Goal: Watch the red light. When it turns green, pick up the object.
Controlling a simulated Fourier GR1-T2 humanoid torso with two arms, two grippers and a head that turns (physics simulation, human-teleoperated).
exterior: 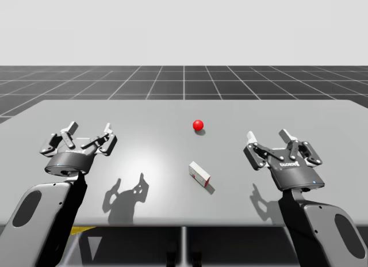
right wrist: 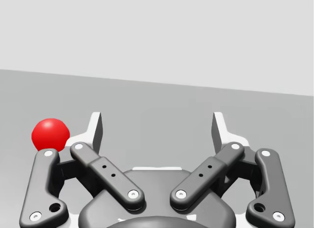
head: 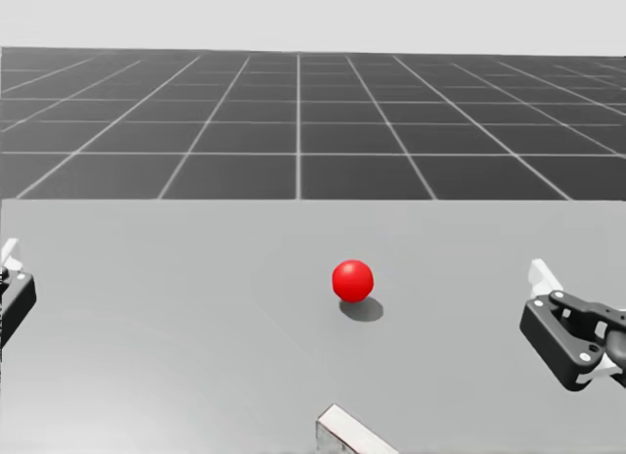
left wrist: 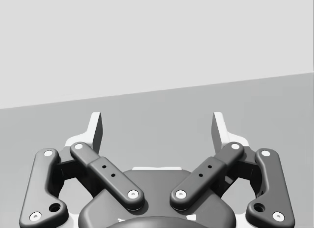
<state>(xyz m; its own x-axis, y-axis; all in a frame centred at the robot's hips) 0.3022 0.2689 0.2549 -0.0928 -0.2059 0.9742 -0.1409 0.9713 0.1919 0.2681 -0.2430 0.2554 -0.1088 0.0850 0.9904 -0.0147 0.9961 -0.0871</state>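
Right now the light (exterior: 198,125) is a red ball resting on the grey table (exterior: 115,117), a little past the middle. In the high view it sits at about 12 o'clock from the object, a small white box (exterior: 199,174) with a red end. The box lies flat on the table, near the light but not touching it. Its long axis runs roughly from 10 o'clock to 4 o'clock, with the red end at 4 o'clock.

My left gripper (exterior: 89,129) hovers above the table at about 10 o'clock from the box, well apart from it. Its jaws are spread wide with nothing between them, and the left wrist view shows bare table ahead of the fingers.

My right gripper (exterior: 268,136) hovers at about 2 o'clock from the box, also well apart. Its jaws are spread wide too and hold nothing. In the right wrist view the red ball sits ahead of the gripper, just outside one finger.

Both grippers cast dark shadows on the table near its front edge. Beyond the far edge lies a dark gridded floor (exterior: 184,80).
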